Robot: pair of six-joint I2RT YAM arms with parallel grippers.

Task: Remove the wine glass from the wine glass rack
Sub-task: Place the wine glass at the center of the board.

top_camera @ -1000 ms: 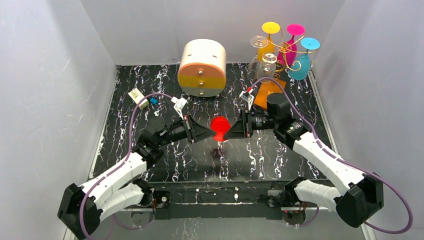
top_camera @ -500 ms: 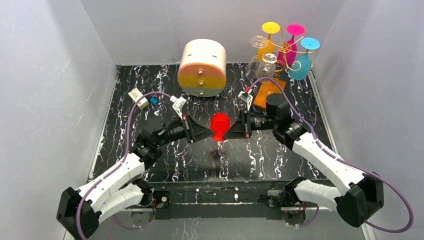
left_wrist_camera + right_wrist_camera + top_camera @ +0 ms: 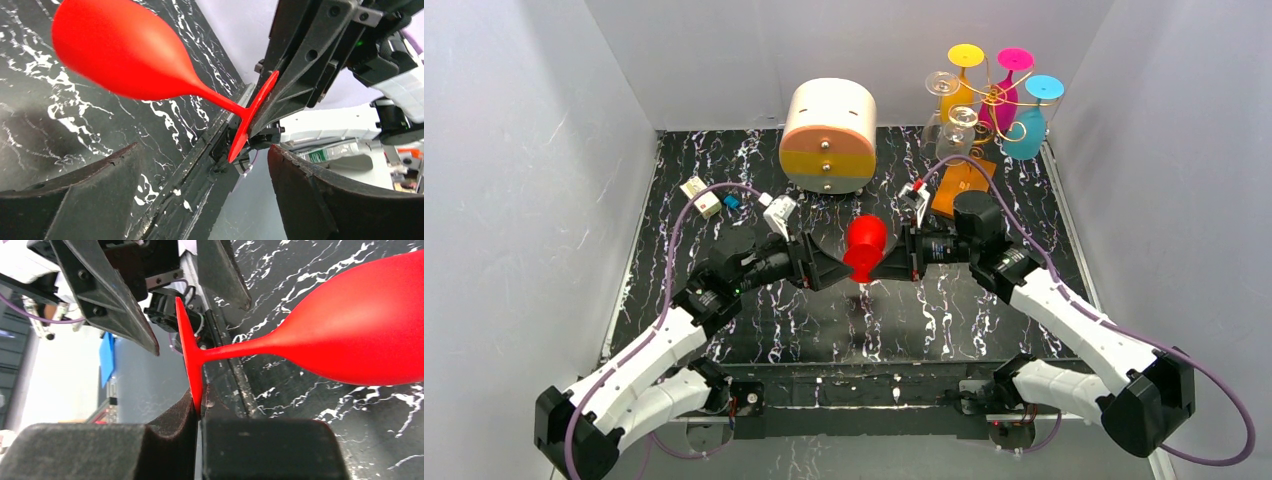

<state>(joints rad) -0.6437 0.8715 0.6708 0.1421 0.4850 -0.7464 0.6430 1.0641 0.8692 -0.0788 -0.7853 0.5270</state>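
A red wine glass (image 3: 864, 244) hangs on its side above the middle of the table, between the two grippers. My right gripper (image 3: 882, 264) is shut on the rim of its flat red foot (image 3: 190, 350), and its bowl (image 3: 370, 325) points toward the back. My left gripper (image 3: 204, 150) stands open just in front of the foot, touching nothing; the bowl (image 3: 125, 55) shows above its fingers. The wine glass rack (image 3: 996, 95), gold wire on an orange base (image 3: 959, 185), stands at the back right and carries yellow (image 3: 959, 85), pink (image 3: 1009, 90), blue (image 3: 1029, 120) and clear glasses (image 3: 962, 125).
A round cream-and-orange drawer box (image 3: 827, 137) stands at the back centre. A small cream block (image 3: 701, 197) and a blue piece (image 3: 731, 202) lie at the back left. White walls close in the marbled black table (image 3: 754, 320) on three sides.
My left gripper has opened and let go of the glass's foot. My right gripper has closed on the foot. Both arms and the glass have turned slightly.
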